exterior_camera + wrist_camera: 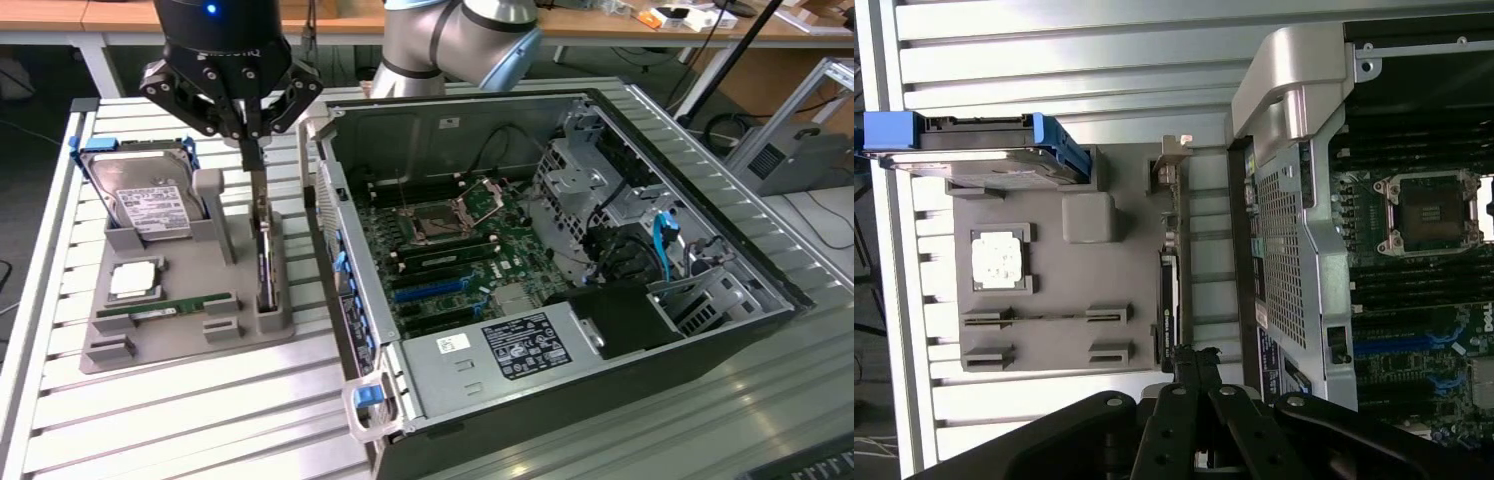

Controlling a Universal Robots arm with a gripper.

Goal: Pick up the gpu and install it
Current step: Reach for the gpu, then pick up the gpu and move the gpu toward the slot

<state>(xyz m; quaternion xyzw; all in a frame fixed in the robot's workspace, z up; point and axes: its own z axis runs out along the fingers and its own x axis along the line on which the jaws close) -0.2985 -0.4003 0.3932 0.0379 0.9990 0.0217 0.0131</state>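
Tabletop [174,420] of aluminium slats carries two assemblies. On the exterior view's right we find the open computer case [427,130] lying on its side, with its motherboard [454,240] exposed. On the exterior view's left, just beside the case, sits the grey fixture tray [187,275].

Above the tray hangs the gripper [251,140]. Its fingers are pressed together, tips pointing down over the tray side nearest the case. We cannot tell whether the tips touch anything.

The hard drive [150,205], with white label and blue rails, leans at the tray's far end as the exterior view sees it.

The gpu [266,265] — a thin dark card — stands on edge in slotted posts along the tray side closest to the case. Its silvery bracket [256,190] is at the end nearer the hard drive. The card sits in the tray, not in the case.

The green memory stick [167,307] lies in a slot toward the tray's near end — between it and the hard drive rests the square processor [134,280].
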